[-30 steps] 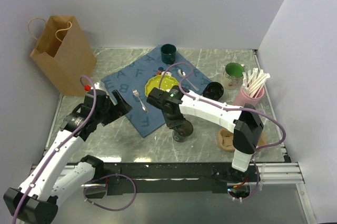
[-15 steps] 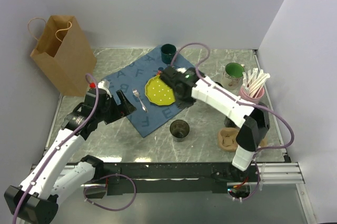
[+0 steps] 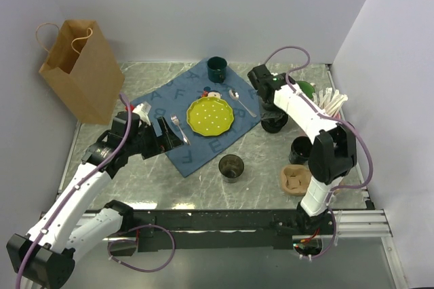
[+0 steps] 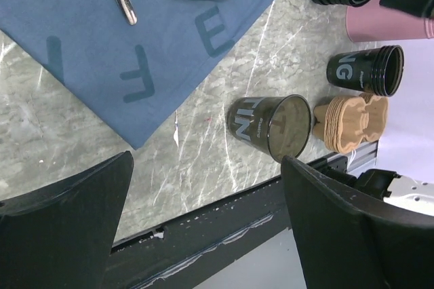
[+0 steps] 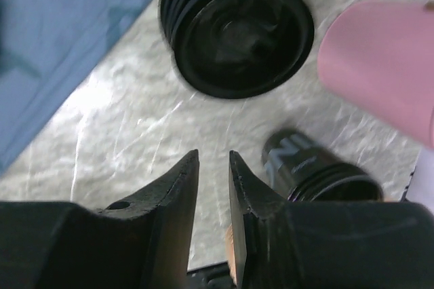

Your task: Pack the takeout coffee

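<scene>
A grey marble table [image 3: 135, 180] fills the space, with a brown paper bag [image 3: 81, 75] standing open at its far left. A blue lettered cloth [image 3: 169, 102] lies across the middle, and on it sit a yellow-green plate [image 3: 210, 116], a fork [image 3: 180, 128] and a spoon [image 3: 241, 101].

The left arm reaches over the cloth's left edge. The left gripper [image 4: 207, 167] is spread wide, grasping nothing. The right arm stretches to the far right side, and the right gripper [image 5: 213, 157] hangs over bare marble with only a thin slit between its fingers. It is empty too.

A pink cup [image 3: 319, 125] of white straws stands on the right, and the brown pulp carrier [image 3: 296, 180] lies near the front edge — nothing is in it.

The takeout coffee is scattered. One black cup [image 3: 231, 166] with white lettering stands on the marble just off the cloth's near corner. A second black cup [image 3: 300, 149] sits between the pink cup and the carrier, just beside the carrier. A ribbed black round [image 5: 237, 31] lies just beyond the right fingertips, near the pink cup — I see a lid from above but cannot tell what is under it.
</scene>
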### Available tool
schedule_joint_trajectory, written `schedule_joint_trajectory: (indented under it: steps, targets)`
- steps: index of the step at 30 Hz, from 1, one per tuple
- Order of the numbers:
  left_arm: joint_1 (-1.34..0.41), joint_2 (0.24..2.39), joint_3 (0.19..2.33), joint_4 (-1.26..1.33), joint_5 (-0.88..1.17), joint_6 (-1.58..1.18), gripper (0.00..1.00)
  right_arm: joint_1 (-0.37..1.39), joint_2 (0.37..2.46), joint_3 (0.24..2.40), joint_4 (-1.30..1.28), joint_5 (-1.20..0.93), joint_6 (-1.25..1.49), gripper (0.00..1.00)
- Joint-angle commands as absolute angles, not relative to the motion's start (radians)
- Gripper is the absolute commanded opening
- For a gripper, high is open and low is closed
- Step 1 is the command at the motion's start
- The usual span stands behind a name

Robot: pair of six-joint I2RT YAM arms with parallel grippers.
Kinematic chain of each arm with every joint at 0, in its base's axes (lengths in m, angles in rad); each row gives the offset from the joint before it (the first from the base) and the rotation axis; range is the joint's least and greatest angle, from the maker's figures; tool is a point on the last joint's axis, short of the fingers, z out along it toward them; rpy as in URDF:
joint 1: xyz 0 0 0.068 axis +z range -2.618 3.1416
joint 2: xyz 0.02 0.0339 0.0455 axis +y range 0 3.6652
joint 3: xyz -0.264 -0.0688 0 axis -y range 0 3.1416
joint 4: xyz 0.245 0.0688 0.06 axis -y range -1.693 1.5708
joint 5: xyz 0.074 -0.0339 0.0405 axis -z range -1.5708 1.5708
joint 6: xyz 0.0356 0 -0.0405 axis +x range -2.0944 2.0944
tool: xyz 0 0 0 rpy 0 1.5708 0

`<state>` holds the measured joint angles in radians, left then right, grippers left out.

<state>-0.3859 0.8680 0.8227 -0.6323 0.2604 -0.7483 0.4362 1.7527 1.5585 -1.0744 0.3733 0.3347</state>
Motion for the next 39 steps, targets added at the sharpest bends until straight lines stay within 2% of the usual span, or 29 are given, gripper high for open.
schedule_joint_trajectory:
  steps: [1,9,22,26,33,39]
  targets:
    - [-0.390,0.870,0.845,-0.618,0.275,-0.733,0.97,0.387,1.796,1.634,-1.008,0.370,0.294,0.36]
    - [-0.390,0.887,0.862,-0.646,0.253,-0.730,0.97,0.339,1.870,1.720,-1.003,0.304,0.383,0.46]
    - [-0.390,0.894,0.853,-0.649,0.242,-0.744,0.97,0.336,2.020,1.871,-1.140,0.377,0.517,0.45]
    - [-0.391,0.896,0.850,-0.646,0.239,-0.746,0.97,0.336,2.029,1.862,-1.146,0.383,0.540,0.44]
    - [-0.391,0.917,0.867,-0.643,0.239,-0.738,0.97,0.336,2.029,1.852,-1.129,0.385,0.531,0.36]
    - [-0.390,0.919,0.861,-0.634,0.247,-0.745,0.97,0.333,2.017,1.832,-1.106,0.364,0.523,0.36]
